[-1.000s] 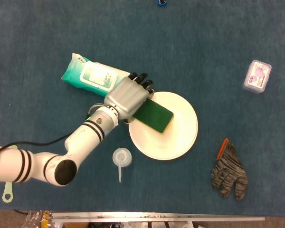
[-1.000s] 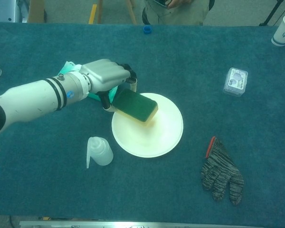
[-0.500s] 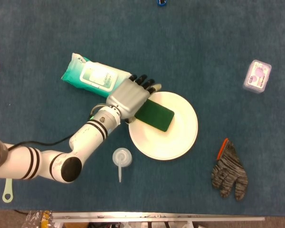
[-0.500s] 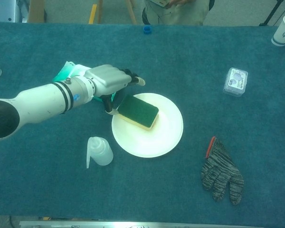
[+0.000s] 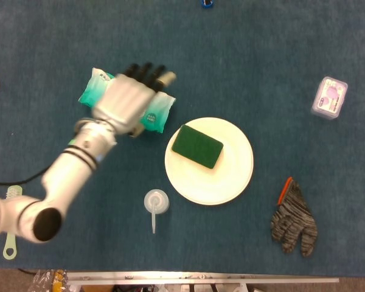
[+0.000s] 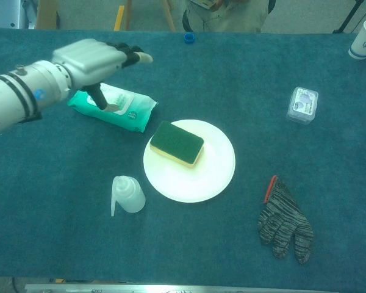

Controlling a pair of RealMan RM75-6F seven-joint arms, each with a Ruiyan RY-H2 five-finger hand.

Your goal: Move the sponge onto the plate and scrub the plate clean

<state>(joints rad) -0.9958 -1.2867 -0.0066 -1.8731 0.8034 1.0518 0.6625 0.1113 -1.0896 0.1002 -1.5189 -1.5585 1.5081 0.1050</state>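
Now the left hand (image 5: 129,97) has let go of the sponge (image 5: 197,146) and pulled away to the left. It hangs over the teal wipes pack (image 6: 114,107), its fingers spread apart and holding nothing. A moment ago it was right beside the plate, touching the sponge. The sponge lies flat on the white plate (image 5: 234,176), toward its upper left part. Its top is dark green, and the chest view shows a yellow layer under it. A small squeeze bottle (image 6: 127,194) stands on the blue desk (image 5: 261,48) near the plate.
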